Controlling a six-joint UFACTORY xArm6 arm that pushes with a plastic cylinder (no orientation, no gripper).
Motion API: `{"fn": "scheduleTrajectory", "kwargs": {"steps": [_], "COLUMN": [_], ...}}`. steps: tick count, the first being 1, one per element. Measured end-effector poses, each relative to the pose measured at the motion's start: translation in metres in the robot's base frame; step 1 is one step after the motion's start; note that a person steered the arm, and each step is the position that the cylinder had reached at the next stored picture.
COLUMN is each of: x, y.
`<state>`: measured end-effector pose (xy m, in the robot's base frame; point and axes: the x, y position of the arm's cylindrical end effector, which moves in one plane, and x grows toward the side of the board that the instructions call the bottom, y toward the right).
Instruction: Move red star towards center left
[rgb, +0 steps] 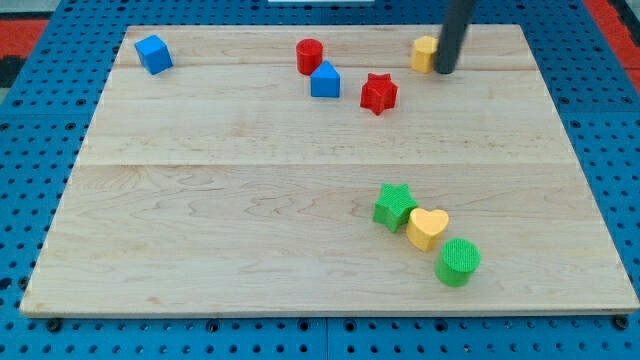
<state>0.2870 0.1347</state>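
Wooden counter (200, 230) on a blue pegboard, blocks scattered, red star (378, 93) near the view's top, right of middle.

No gripper here: my tip (444, 72) ends a bare rod, touching a yellow block (425, 52), up and right of the star — probably suited to pushing it leftward and down. Just left, a blue block (324, 79) and red cylinder (309, 56) crowd that path. Green star (394, 206), yellow heart (427, 228) and green cylinder (458, 262) lie close together.
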Motion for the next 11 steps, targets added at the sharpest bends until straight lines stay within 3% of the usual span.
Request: {"fn": "scheduleTrajectory", "kwargs": {"steps": [1, 2, 3, 4, 6, 7, 9, 11], "x": [0.002, 0.012, 0.068, 0.097, 0.114, 0.116, 0.121, 0.119], "y": [-0.049, -0.048, -0.051, -0.081, -0.05, -0.063, -0.231, -0.244]}}
